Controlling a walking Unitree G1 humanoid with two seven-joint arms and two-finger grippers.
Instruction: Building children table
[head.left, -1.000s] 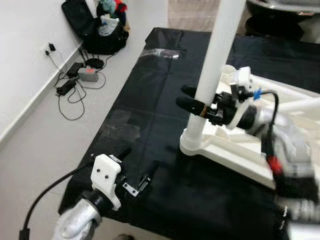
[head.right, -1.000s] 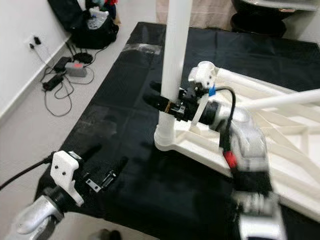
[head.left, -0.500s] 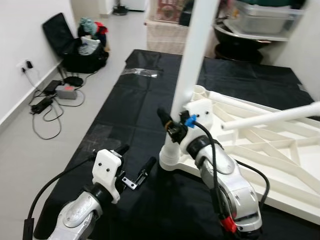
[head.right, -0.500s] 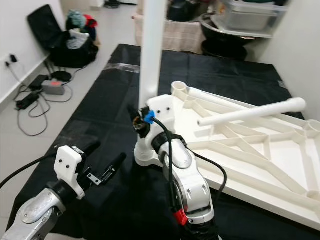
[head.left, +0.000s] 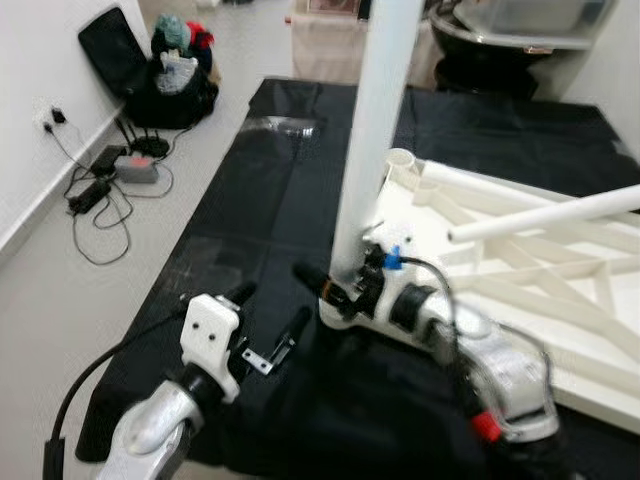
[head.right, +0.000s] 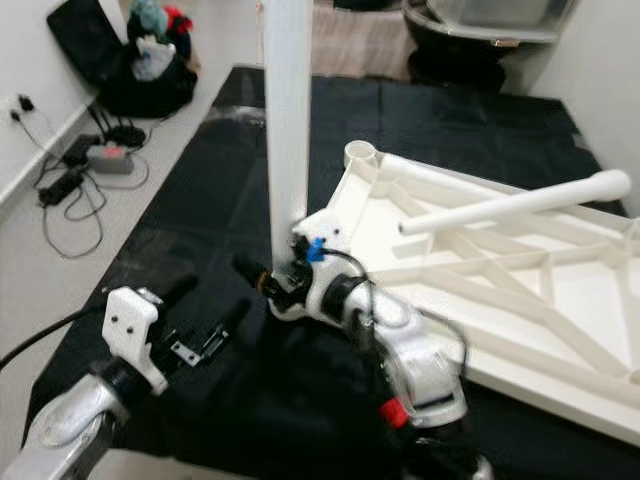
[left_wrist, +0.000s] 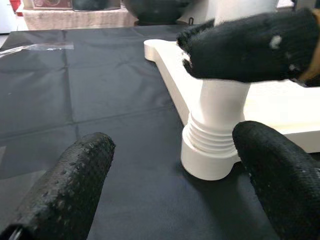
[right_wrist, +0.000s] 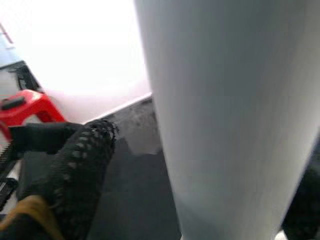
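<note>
- Left eye view: right gripper (head.left: 335, 283) sits low on the upright white leg (head.left: 375, 130), fingers either side of the tube just above its threaded collar (left_wrist: 212, 142). Right wrist view has the tube between the 2 black fingers (right_wrist: 80, 165), so I read it as open around the leg.
- Step in hand, my read: screwing leg 1 into the corner socket (left_wrist: 207, 162) of the upturned tabletop (head.right: 560, 300). Some thread ridges are exposed above the socket, so probably not fully seated.
- Leg axis: vertical, free end up and out of frame, threaded end down in the socket at the tabletop corner nearest the robot.
- 2nd leg (head.right: 510, 203) lies loose across the tabletop ribs, long axis near horizontal, rounded end pointing away from the upright leg.
- Left gripper (head.left: 272, 318) hovers over the black sheet (head.left: 270, 200), just beside the socket on the side away from the tabletop. Fingers spread wide, holding nothing.
- Next move likely needs: re-grip and keep twisting about the vertical axis, keep the leg plumb to avoid cross-threading. Left could brace the tabletop.
</note>
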